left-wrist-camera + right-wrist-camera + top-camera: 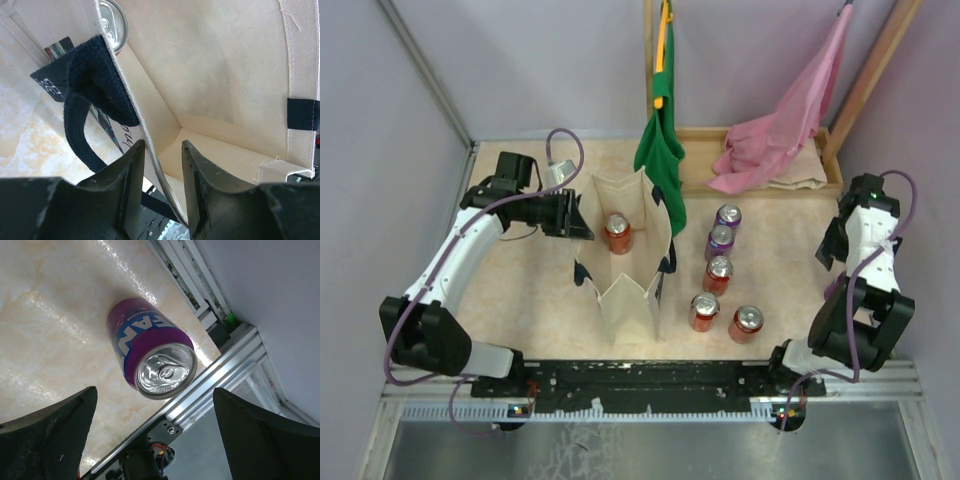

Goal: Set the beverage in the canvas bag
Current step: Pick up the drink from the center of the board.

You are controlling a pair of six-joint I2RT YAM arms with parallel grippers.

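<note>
The cream canvas bag (630,290) with navy handles stands open mid-table, with one red can (618,232) upright inside it. My left gripper (582,225) is at the bag's left wall. In the left wrist view the fingers (135,175) straddle the bag's rim (150,150) with a gap between them, so the gripper (162,145) is open. The can's top (112,25) shows inside. My right gripper (835,245) is wide open and empty. In the right wrist view it (155,390) hangs above an upright purple can (150,350).
Two purple cans (728,215) (720,240) and three red cans (718,273) (704,311) (747,323) stand right of the bag. A green cloth bag (662,150) and a pink cloth bag (790,130) hang at the back over a wooden tray (820,160). An aluminium rail (215,375) runs beside the purple can.
</note>
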